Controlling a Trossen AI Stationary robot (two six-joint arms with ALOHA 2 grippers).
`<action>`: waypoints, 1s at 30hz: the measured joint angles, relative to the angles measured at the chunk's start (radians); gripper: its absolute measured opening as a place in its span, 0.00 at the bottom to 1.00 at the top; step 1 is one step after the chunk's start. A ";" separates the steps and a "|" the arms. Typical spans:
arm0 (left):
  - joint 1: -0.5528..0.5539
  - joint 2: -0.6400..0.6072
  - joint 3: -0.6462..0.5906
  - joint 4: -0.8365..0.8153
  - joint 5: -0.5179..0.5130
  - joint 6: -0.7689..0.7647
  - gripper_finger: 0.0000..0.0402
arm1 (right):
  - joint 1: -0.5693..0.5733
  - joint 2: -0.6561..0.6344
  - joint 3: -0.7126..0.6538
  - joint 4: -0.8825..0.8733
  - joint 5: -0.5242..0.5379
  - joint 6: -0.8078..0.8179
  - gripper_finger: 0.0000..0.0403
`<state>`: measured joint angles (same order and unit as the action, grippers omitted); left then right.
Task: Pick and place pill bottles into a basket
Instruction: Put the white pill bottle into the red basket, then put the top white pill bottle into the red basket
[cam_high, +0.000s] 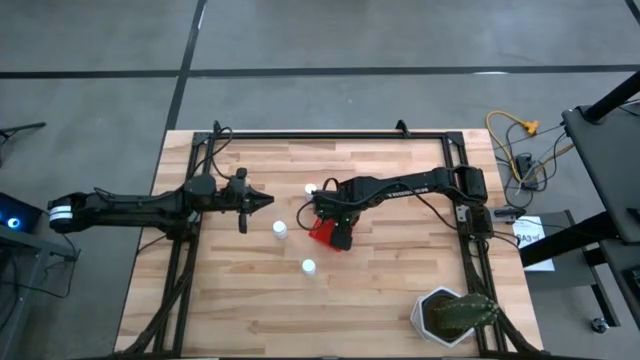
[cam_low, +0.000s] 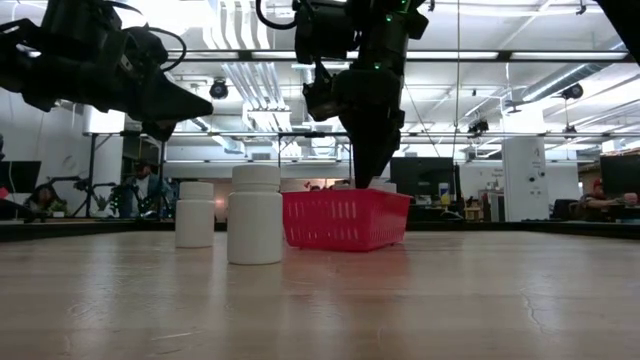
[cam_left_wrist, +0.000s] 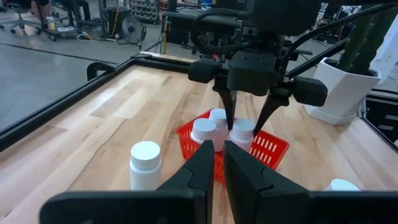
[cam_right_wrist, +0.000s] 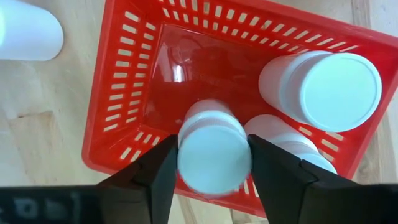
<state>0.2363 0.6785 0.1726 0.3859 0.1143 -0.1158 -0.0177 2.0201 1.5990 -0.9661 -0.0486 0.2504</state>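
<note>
I see the right gripper (cam_right_wrist: 212, 163) above the red basket (cam_right_wrist: 134, 93), fingers spread beside a pill bottle (cam_right_wrist: 213, 149); the left gripper (cam_left_wrist: 214, 163) waits pressed together.

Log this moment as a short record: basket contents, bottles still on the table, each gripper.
basket: red, upright on the wooden table, three pill bottles inside
bottle between the fingers: upright in the basket, beside the other two
bottles outside: three white ones standing on the table
right gripper: over the basket, fingers either side of that bottle's cap; whether they grip it is unclear
left gripper: shut, empty, raised above the table beside the basket
</note>
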 joint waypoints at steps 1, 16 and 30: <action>0.000 0.000 0.000 0.000 0.000 0.000 0.04 | 0.000 0.000 0.000 0.000 0.000 0.000 0.46; 0.000 0.000 0.000 0.000 0.000 0.000 0.04 | 0.000 0.000 0.002 -0.005 -0.002 0.004 0.47; 0.000 0.000 0.000 0.001 0.000 0.000 0.04 | 0.000 -0.014 0.017 -0.031 -0.004 0.017 0.47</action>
<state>0.2363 0.6785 0.1726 0.3873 0.1143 -0.1158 -0.0177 2.0065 1.6157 -0.9969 -0.0528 0.2674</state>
